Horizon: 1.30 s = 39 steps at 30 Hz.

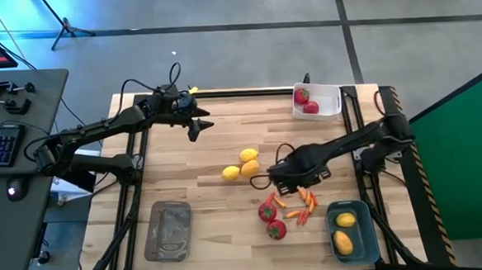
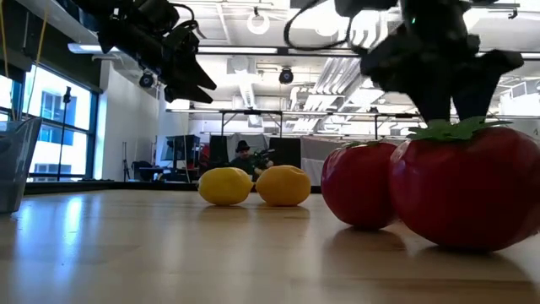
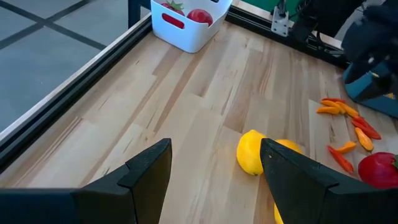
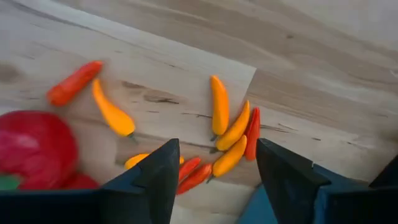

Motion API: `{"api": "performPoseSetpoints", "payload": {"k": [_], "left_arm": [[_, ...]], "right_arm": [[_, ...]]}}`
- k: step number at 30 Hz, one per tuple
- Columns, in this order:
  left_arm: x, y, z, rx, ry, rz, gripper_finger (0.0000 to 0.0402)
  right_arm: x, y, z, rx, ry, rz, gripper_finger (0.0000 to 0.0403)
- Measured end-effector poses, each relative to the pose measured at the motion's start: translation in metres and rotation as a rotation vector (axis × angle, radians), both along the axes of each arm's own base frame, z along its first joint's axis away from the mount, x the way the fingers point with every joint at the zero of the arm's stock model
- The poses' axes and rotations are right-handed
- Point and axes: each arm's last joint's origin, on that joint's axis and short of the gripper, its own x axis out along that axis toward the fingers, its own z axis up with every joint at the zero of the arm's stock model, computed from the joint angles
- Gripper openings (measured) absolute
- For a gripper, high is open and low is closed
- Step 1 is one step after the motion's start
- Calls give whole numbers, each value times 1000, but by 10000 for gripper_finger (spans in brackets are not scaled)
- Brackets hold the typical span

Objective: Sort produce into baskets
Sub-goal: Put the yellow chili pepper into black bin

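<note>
High view: right hand (image 1: 287,185) is hung over the tabletop (image 1: 213,227), just above the far end of the peppers (image 1: 305,202), w/ red fruits (image 1: 271,218) at its near side. Left hand (image 1: 197,126) is held far-left, well apart from the lemons (image 1: 243,165).

Low view: the fruits are judged light, hard, smooth, so prob. slippery.

Left wrist view: fingers (image 3: 147,172) are seen spread, nothing held.

Right wrist view: fingers (image 4: 155,175) are apart, empty; the peppers lie just beyond. Thin, stiff, light; best pinched across the middle, one at a time.
</note>
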Motion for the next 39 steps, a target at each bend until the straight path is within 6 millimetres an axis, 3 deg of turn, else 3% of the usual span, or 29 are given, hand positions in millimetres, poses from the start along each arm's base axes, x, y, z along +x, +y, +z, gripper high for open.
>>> {"api": "performPoseSetpoints", "payload": {"k": [10, 16, 21, 29, 33, 39], "left_arm": [[0, 0, -1, -2, 6, 1, 232], [-1, 0, -1, 5, 16, -6, 232], [-1, 0, -1, 8, 19, -9, 232], [-1, -1, -2, 4, 30, -11, 232], [-3, -1, -5, 14, 62, -25, 229], [-12, -2, 5, 47, 31, -7, 187]], "right_arm": [[12, 2, -36, 21, 127, 28, 184], [13, 3, -41, 23, 154, -51, 186], [14, 3, -41, -3, 141, -53, 186], [8, 2, -75, 36, 44, -34, 178], [7, 2, -77, 41, 32, -9, 132], [9, 2, -77, 55, -14, 59, 13]]}}
